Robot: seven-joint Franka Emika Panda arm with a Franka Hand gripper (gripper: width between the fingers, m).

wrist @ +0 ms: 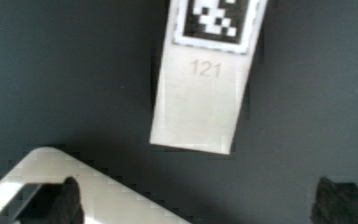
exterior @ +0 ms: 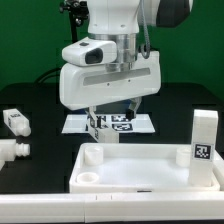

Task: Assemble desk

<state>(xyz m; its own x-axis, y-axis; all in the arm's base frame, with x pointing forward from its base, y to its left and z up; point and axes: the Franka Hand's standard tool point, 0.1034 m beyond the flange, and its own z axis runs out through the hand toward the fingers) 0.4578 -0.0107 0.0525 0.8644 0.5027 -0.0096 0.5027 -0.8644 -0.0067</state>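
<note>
The white desk top [exterior: 150, 170] lies at the front of the table with round holes in its corners. One leg [exterior: 203, 137] stands upright at the top's corner on the exterior view's right, tag facing out. Two more legs [exterior: 15, 122] [exterior: 12, 150] lie at the exterior view's left. In the wrist view a fourth leg [wrist: 206, 95] lies flat on the dark table, with a tag and the number 121 on it. My gripper [exterior: 112, 110] hangs over the bare black table. It is open and empty [wrist: 197, 205], fingertips apart, the leg lying beyond them.
The marker board [exterior: 140, 122] lies behind the desk top. A white corner [wrist: 60, 170] shows beside one fingertip [wrist: 43, 205] in the wrist view; I cannot tell which piece it is. A green wall stands behind the black table.
</note>
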